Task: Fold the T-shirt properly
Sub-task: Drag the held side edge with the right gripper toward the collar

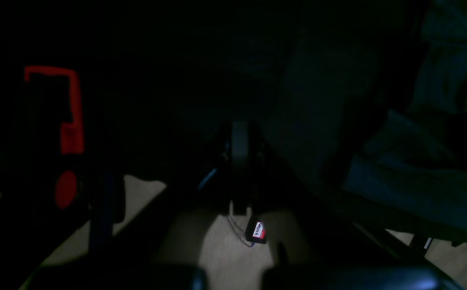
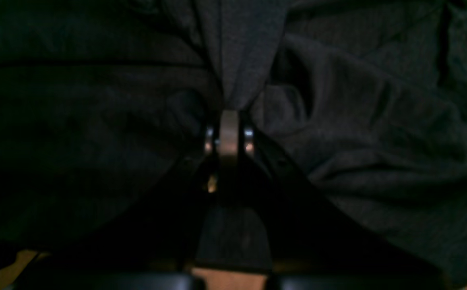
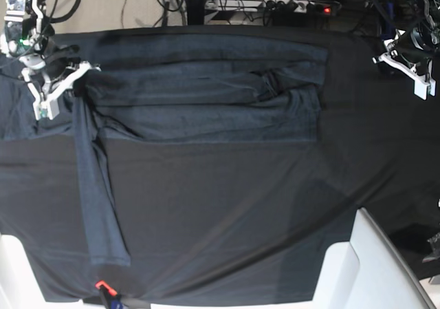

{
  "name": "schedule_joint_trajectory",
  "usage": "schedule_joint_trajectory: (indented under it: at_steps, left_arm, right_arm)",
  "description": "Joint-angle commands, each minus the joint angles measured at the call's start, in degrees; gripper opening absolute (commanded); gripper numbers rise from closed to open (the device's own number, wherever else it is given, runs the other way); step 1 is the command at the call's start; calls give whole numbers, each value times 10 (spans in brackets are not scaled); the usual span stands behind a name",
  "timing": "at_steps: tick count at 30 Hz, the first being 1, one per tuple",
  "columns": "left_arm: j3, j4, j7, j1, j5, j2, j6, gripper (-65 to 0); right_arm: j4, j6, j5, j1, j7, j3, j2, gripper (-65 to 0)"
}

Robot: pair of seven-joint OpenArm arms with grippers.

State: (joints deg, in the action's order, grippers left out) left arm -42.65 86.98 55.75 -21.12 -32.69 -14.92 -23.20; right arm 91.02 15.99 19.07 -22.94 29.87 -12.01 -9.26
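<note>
Charcoal knit, the shirt [image 3: 206, 92] lies as a wide folded band across the far half of the black cloth [image 3: 227, 212]; its long axis runs side to side. At the base view's left, your right gripper [image 3: 58, 89] is clamped on the band's end, the fabric pinched between closed jaws; from there one long strip [image 3: 96, 199] trails toward the near edge. At the view's right, your left gripper [image 3: 412, 71] hangs closed on nothing, clear of the shirt. Judge the right arm nearer.
</note>
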Motion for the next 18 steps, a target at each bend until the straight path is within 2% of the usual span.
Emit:
schedule_joint_trajectory:
  at_steps: [1,9,18]
  left_arm:
    - [-4,8,-8,-1,-6,-10,-4,-650]
    - [-4,8,-8,-1,-6,-10,-4,-650]
    - [-4,8,-8,-1,-6,-10,-4,-650]
  right_arm:
    - [17,4,5,-1,-10,-1,-1,-650]
    - [65,4,5,-32,-8,0,11,-650]
    - [55,4,2,-43,-8,0,19,-644]
